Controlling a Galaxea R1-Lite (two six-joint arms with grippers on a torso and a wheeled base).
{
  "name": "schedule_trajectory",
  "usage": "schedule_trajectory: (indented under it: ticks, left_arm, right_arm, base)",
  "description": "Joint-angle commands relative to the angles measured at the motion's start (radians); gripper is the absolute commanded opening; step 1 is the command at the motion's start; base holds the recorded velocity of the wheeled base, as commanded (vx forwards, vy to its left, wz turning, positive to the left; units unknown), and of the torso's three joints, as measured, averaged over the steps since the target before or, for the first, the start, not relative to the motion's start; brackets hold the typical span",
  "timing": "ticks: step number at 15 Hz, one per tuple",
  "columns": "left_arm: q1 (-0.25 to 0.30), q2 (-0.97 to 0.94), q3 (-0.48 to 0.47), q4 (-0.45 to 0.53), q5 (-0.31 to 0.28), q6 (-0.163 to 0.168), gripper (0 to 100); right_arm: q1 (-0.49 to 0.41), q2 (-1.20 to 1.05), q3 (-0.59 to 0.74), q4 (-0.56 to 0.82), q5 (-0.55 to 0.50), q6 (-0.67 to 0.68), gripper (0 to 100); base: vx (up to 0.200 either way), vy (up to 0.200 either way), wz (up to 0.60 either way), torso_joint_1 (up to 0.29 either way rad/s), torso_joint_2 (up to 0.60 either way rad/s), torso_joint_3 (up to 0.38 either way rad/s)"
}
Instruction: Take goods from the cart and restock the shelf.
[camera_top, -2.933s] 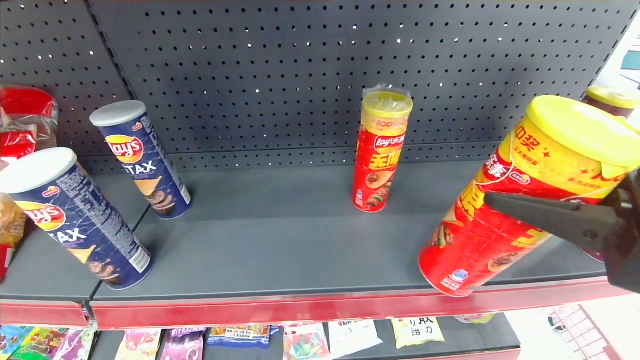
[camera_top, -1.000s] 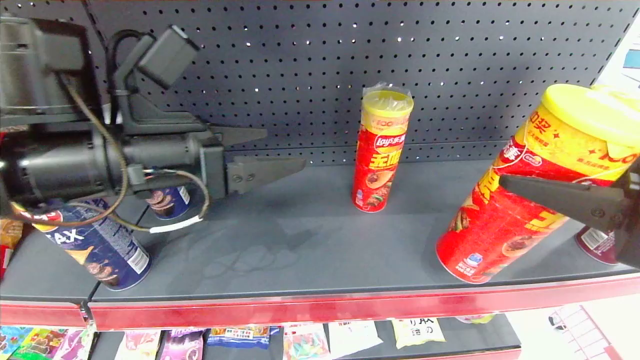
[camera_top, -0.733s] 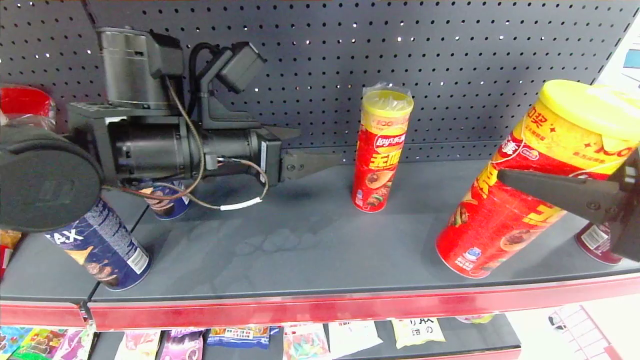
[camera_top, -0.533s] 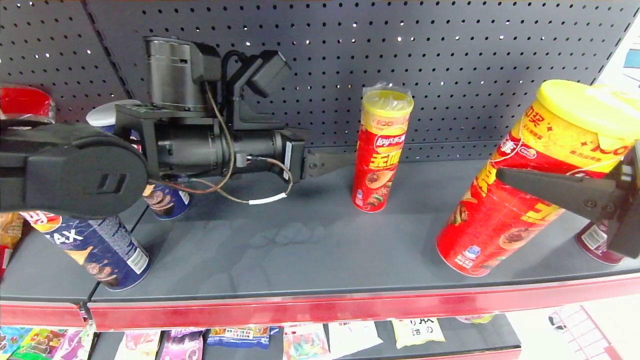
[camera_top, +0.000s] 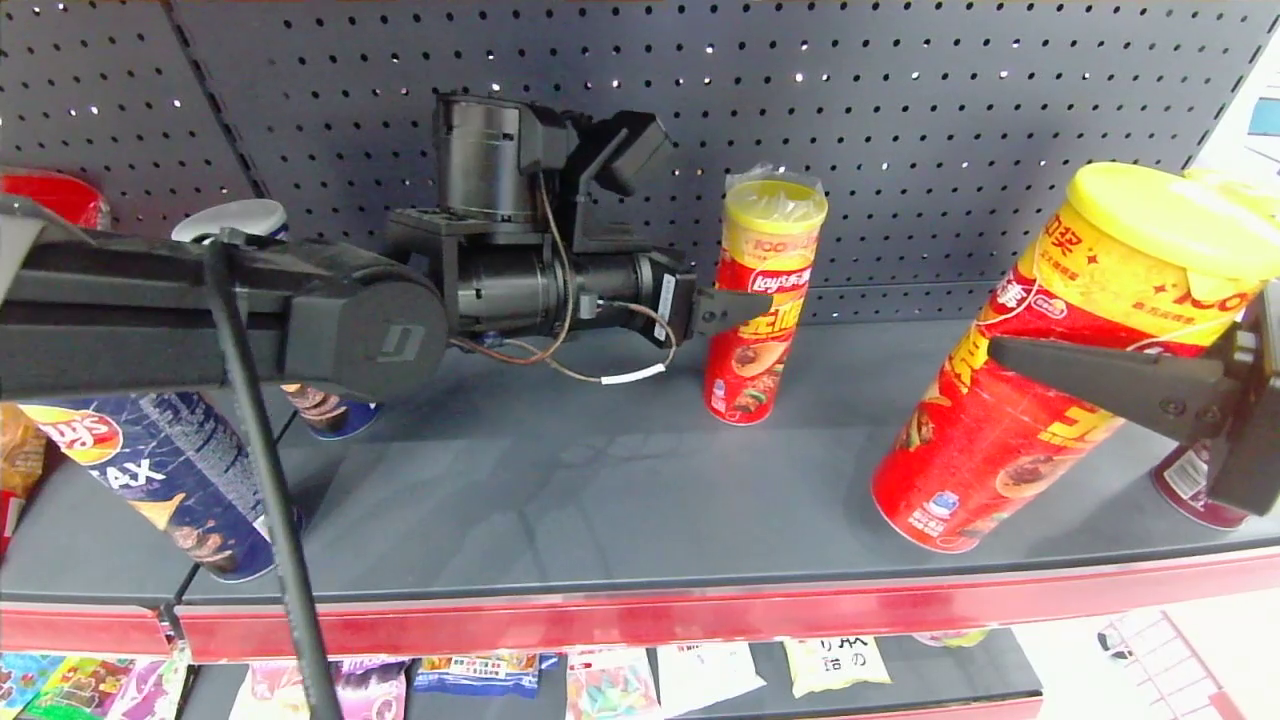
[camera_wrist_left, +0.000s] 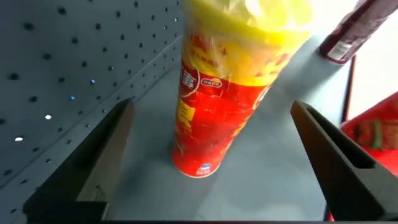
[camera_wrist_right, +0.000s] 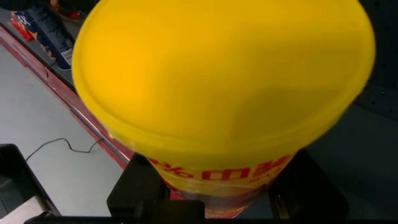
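At the left end of the shelf (camera_top: 600, 500) two blue cans (camera_top: 170, 480) are seen, both upright, one in front and one farther back behind the left arm. The left claw (camera_wrist_left: 211, 109) is extended along the back of the shelf, with its jaws wide apart on either side of the red can (camera_top: 760, 300). No contact with that can is seen. The red can stands upright close to the pegboard (camera_top: 900, 120). Farther right, a second can (camera_top: 1050, 370) with a yellow lid is gripped by the right claw (camera_top: 1015, 345), which is clamped across its upper body. This can is tilted, with its base near the front edge of the shelf. Whether the base rests on the shelf cannot be told. A dark can (camera_top: 1190, 490) stands just behind it. Restocking is judged to be partly done, as several cans are already placed. The second can is not yet delivered: it is to be set upright and released. What is left in the cart cannot be judged.
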Motion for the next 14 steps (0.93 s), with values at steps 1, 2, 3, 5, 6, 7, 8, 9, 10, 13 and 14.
schedule_trajectory:
  ticks: [1, 2, 3, 5, 6, 7, 8, 9, 10, 13, 14]
  left_arm:
    - [-0.010, 0.043, -0.030, 0.000, 0.006, 0.000, 100]
    - [-0.015, 0.064, -0.057, -0.002, 0.010, 0.002, 100]
    - [-0.015, 0.087, -0.087, -0.002, 0.019, 0.019, 100]
    - [-0.016, 0.120, -0.127, 0.000, 0.022, 0.063, 100]
    - [-0.027, 0.124, -0.139, 0.000, 0.022, 0.065, 100]
    - [-0.030, 0.133, -0.145, 0.000, 0.022, 0.066, 100]
    - [-0.030, 0.143, -0.158, 0.000, 0.022, 0.068, 100]
    - [-0.030, 0.158, -0.185, 0.000, 0.022, 0.068, 100]
    - [-0.032, 0.170, -0.204, 0.000, 0.024, 0.068, 100]
    - [-0.032, 0.199, -0.247, 0.000, 0.027, 0.068, 100]
    - [-0.039, 0.207, -0.254, 0.000, 0.027, 0.068, 100]
  right_arm:
    - [-0.005, 0.001, 0.001, -0.001, 0.001, -0.001, 0]
    - [-0.007, 0.001, 0.001, -0.001, 0.001, -0.001, 0]
    - [-0.007, 0.001, 0.001, -0.001, 0.001, -0.001, 0]
    - [-0.007, 0.003, 0.001, -0.001, 0.001, -0.001, 0]
    - [-0.007, 0.003, 0.001, -0.001, 0.001, -0.001, 0]
    - [-0.007, 0.003, 0.001, -0.001, 0.001, -0.001, 0]
    - [-0.008, 0.003, 0.001, -0.001, 0.001, -0.001, 0]
    - [-0.011, 0.001, 0.001, -0.001, 0.001, -0.001, 0]
    - [-0.013, 0.001, 0.001, -0.001, 0.001, -0.001, 0]
    - [-0.014, 0.001, 0.001, -0.001, 0.001, -0.001, 0]
    - [-0.014, 0.001, 0.001, -0.001, 0.001, -0.001, 0]
  base:
    - [0.000, 0.000, 0.00, 0.000, 0.00, 0.000]
    - [0.000, 0.000, 0.00, 0.000, 0.00, 0.000]
    - [0.000, 0.000, 0.00, 0.000, 0.00, 0.000]
    - [0.000, 0.000, 0.00, 0.000, 0.00, 0.000]
    - [0.000, 0.000, 0.00, 0.000, 0.00, 0.000]
    - [0.000, 0.000, 0.00, 0.000, 0.00, 0.000]
    - [0.000, 0.000, 0.00, 0.000, 0.00, 0.000]
    - [0.000, 0.000, 0.00, 0.000, 0.00, 0.000]
    - [0.000, 0.000, 0.00, 0.000, 0.00, 0.000]
    - [0.000, 0.000, 0.00, 0.000, 0.00, 0.000]
    - [0.000, 0.000, 0.00, 0.000, 0.00, 0.000]
